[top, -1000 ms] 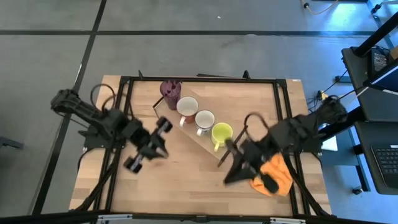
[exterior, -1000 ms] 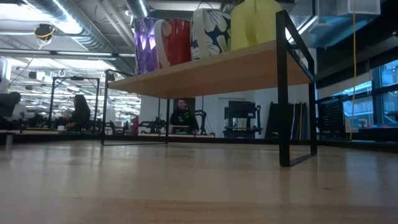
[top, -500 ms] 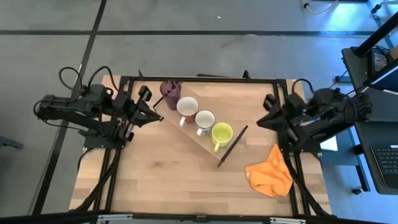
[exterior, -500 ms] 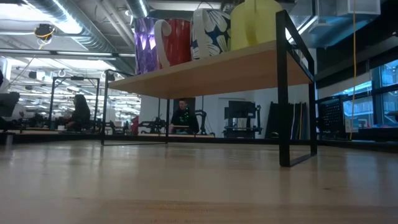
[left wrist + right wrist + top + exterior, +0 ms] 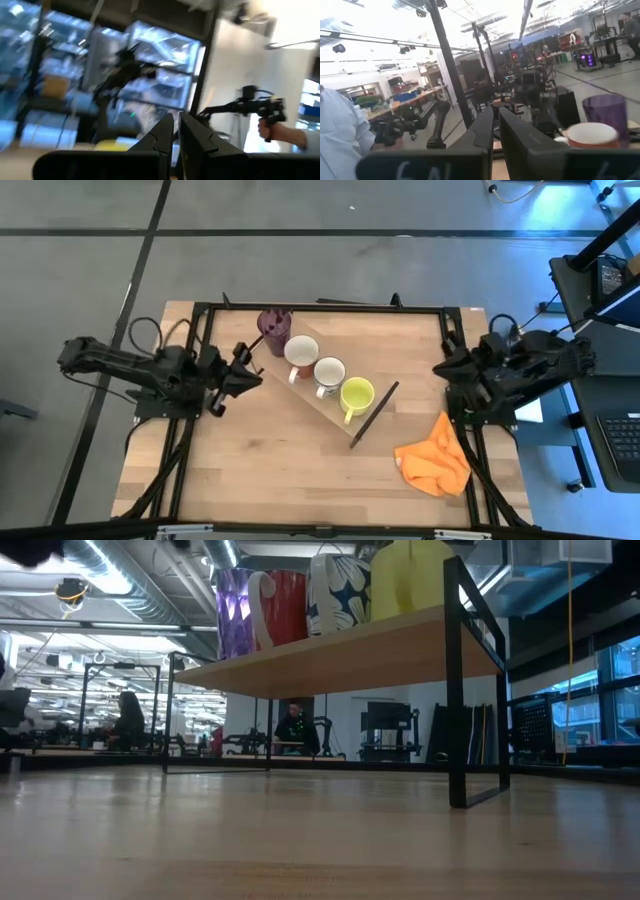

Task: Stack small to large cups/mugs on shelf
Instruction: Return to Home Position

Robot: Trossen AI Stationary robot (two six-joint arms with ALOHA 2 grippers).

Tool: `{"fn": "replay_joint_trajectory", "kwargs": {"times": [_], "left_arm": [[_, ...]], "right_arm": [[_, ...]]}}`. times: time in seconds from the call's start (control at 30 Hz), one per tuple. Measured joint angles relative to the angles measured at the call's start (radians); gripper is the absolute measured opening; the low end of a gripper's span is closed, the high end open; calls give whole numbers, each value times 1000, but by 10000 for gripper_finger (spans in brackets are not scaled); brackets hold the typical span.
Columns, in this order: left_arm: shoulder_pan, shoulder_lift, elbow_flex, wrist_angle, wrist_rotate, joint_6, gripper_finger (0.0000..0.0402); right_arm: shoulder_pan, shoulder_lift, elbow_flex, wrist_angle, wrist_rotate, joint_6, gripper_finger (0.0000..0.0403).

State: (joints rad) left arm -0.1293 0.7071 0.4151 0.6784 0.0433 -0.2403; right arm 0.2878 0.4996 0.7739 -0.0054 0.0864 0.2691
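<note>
Shelf (image 5: 340,658) slanting across mid-table, carrying a close row: purple tumbler (image 5: 273,326), brownish mug (image 5: 301,352), white-grey mug (image 5: 329,372), yellow-green mug (image 5: 357,393). Pulled back within the last second from over the table to its side edges, left gripper (image 5: 176,120) and right gripper (image 5: 496,112), fingers all but closed, holding nothing. Looks like stacking finished, with only homing left.

Shelf (image 5: 322,408) sits diag. on table (image 5: 260,470), far-left to near-right. On it, in a row: tumbler (image 5: 273,328) at far-left end, then 1st mug (image 5: 301,352), mid mug (image 5: 329,372), last mug (image 5: 357,394). Cloth (image 5: 433,463) on table, near-right of shelf, apart. L gripper (image 5: 243,368) just left of shelf; R gripper (image 5: 447,370) at table's right edge.
</note>
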Motion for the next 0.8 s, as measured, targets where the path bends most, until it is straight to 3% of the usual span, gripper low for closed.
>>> {"fn": "replay_joint_trajectory", "kwargs": {"times": [0.17, 0.47, 0.63, 0.8], "left_arm": [[-35, -2, -133, 101, -72, -46, 23], [-37, -3, -206, 154, -113, -62, 23], [-37, -3, -266, 143, -125, -101, 23], [-37, -3, -352, 172, -167, -175, 23]], "right_arm": [[0, -134, -9, -107, -1, 14, 32], [0, -264, -10, -275, 27, -18, 32], [1, -310, -28, -284, 27, -15, 32], [1, -376, -150, -178, 27, -15, 32]]}}
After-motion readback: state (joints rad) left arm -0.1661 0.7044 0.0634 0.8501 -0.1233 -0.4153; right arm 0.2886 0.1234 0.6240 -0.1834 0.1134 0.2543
